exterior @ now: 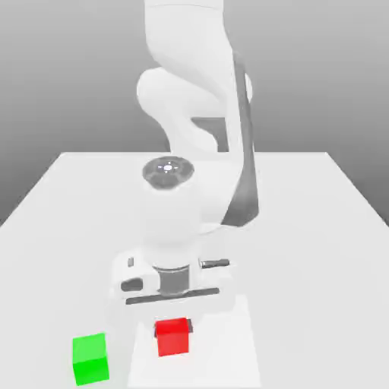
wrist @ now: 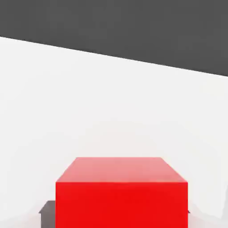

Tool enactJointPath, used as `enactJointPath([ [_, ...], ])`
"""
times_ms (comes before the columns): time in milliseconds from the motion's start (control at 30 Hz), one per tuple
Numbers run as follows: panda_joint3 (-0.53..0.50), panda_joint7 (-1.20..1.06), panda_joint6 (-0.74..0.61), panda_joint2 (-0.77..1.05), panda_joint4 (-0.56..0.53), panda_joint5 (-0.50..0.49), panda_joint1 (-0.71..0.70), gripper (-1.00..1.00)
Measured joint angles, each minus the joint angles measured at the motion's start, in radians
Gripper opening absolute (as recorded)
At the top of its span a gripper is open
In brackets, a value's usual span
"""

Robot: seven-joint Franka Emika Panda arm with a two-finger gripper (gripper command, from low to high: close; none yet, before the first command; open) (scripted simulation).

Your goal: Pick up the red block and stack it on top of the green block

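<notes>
The hand (exterior: 173,327) is clamped on the smooth red block (exterior: 173,339), a matte green block (exterior: 90,359) resting apart on the pale counter (exterior: 304,251).

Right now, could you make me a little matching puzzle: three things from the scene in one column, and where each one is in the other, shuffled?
Things:
1. Red block
2. Green block
3. Gripper

Places:
A. With its fingers on two opposite sides of a block
B. Between the gripper's fingers
C. On the table, toward the exterior view's left, apart from the other block

Right pairs: 1-B, 2-C, 3-A
</notes>
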Motion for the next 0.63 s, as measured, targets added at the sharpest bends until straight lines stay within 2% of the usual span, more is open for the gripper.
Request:
enactJointPath([
  [167, -0.024, 0.035, -0.144, -0.162, -0.018, -0.043, 0.006, -1.00],
  [333, -0.115, 0.101, -0.285, -0.143, 0.140, -0.022, -0.097, -1.00],
  [400, -0.131, 0.106, -0.287, -0.103, 0.181, -0.002, -0.121, -1.00],
  [500, -0.114, 0.081, -0.207, -0.004, 0.198, 0.041, -0.143, -1.00],
  [533, -0.107, 0.073, -0.182, 0.023, 0.200, 0.053, -0.149, 1.00],
  [633, -0.107, 0.073, -0.182, 0.023, 0.200, 0.053, -0.149, 1.00],
])
